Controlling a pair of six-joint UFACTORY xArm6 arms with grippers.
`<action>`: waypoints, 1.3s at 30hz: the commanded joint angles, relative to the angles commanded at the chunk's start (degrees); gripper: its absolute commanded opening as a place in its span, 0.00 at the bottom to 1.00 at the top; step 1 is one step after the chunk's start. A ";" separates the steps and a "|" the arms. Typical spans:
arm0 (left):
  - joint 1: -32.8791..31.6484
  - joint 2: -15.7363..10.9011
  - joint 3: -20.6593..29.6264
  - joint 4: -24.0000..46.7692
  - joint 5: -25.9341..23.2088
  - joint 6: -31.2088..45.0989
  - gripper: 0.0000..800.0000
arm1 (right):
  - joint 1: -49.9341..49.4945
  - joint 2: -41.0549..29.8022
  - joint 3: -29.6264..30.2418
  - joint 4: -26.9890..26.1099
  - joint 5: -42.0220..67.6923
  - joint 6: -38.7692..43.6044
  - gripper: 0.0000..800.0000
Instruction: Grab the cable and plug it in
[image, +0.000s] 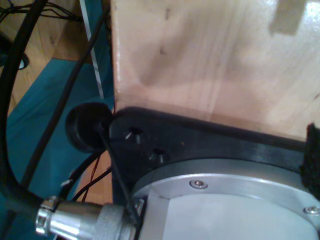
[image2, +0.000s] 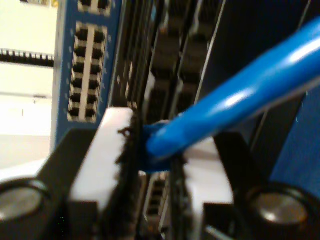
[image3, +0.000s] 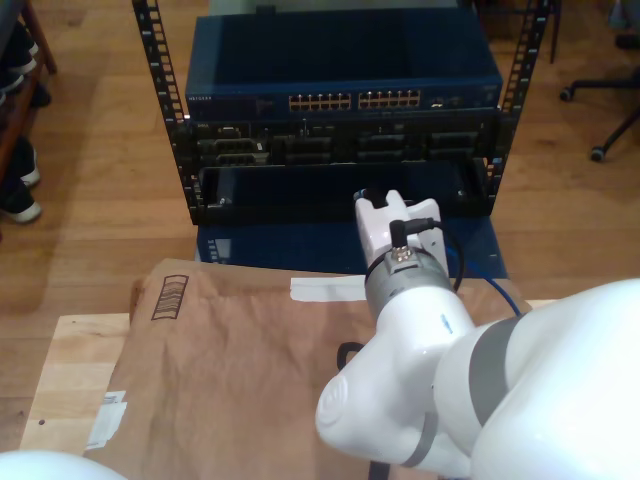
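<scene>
Blue Ethernet cable (image2: 240, 95): you have its end pinched between your second gripper (image2: 152, 165)'s closed pads, long axis aimed at the switch ports (image2: 87, 70) just ahead; first gripper's state indeterminable.

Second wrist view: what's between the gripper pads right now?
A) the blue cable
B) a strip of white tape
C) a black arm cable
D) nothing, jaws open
A: my second gripper is shut on the blue cable, whose end is pinched between the pads in front of the network switch ports.
</scene>
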 joint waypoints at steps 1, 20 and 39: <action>0.00 0.00 0.00 -0.09 0.00 -0.09 1.00 | -0.09 0.00 -0.26 0.09 0.88 -0.62 0.00; -0.09 0.00 0.00 -0.09 0.00 -0.09 1.00 | -2.55 4.22 -8.62 0.09 0.97 -2.90 0.00; -0.09 0.00 0.00 -0.09 0.00 -0.09 1.00 | -5.19 4.31 -7.03 0.70 -3.16 -2.55 0.00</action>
